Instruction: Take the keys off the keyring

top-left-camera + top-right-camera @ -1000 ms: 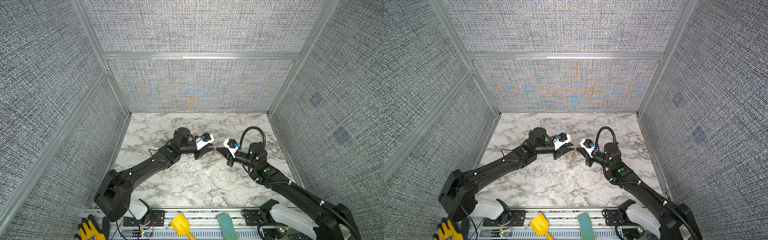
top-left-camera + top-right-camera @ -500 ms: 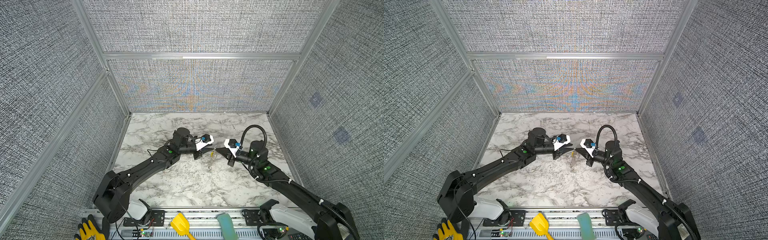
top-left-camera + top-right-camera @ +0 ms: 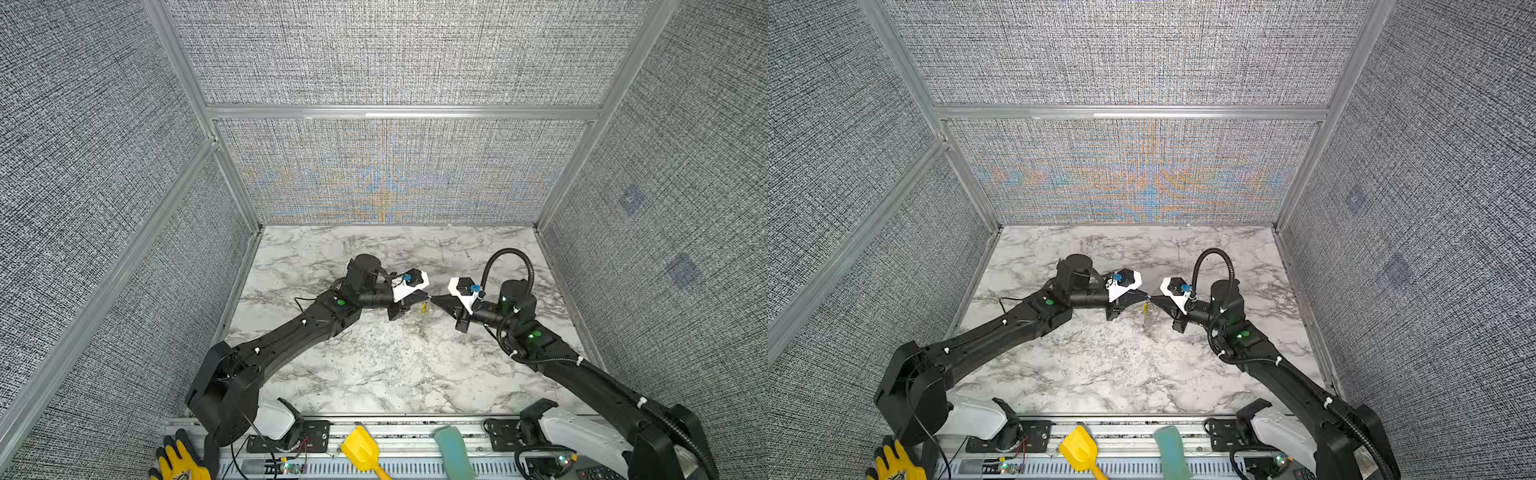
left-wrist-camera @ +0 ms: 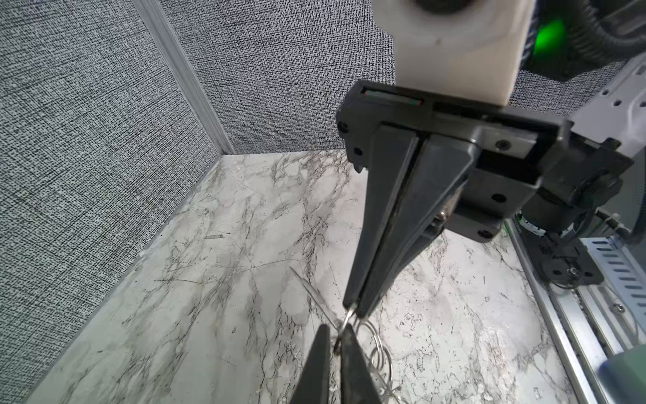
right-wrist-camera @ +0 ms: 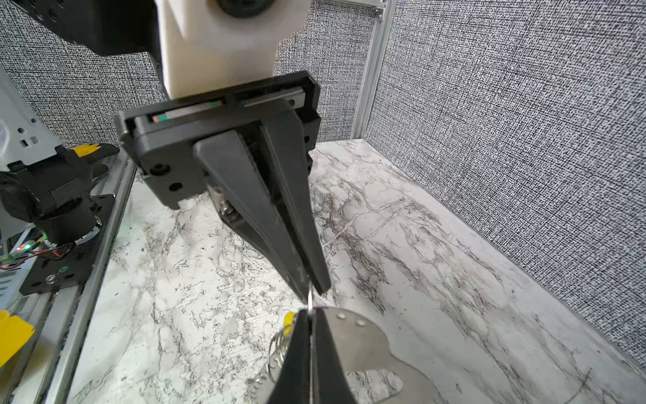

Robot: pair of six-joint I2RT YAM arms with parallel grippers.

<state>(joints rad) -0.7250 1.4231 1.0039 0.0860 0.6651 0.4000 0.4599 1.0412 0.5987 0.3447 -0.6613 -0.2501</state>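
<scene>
In both top views my left gripper (image 3: 428,296) and right gripper (image 3: 433,297) meet tip to tip above the middle of the marble table (image 3: 374,374). Both are shut on one thin wire ring (image 4: 344,327). The same left gripper (image 4: 336,330) and right gripper (image 5: 310,314) show in the wrist views. The keyring's metal tag, a flat grey plate with small holes and a large cut-out, hangs beside the right fingers. A key's yellow tag (image 5: 289,320) and more wire coils (image 5: 276,349) hang on the other side. That yellow tag (image 3: 424,307) dangles below the tips.
On the front rail lie a yellow scoop (image 3: 361,451), a teal block (image 3: 453,453) and a yellow glove (image 3: 178,461). Grey fabric walls close in the table on three sides. Both arms stretch in from the front corners.
The left jaws have closed onto the wire ring. The right gripper has edged a little towards the left one, so the tips now touch.
</scene>
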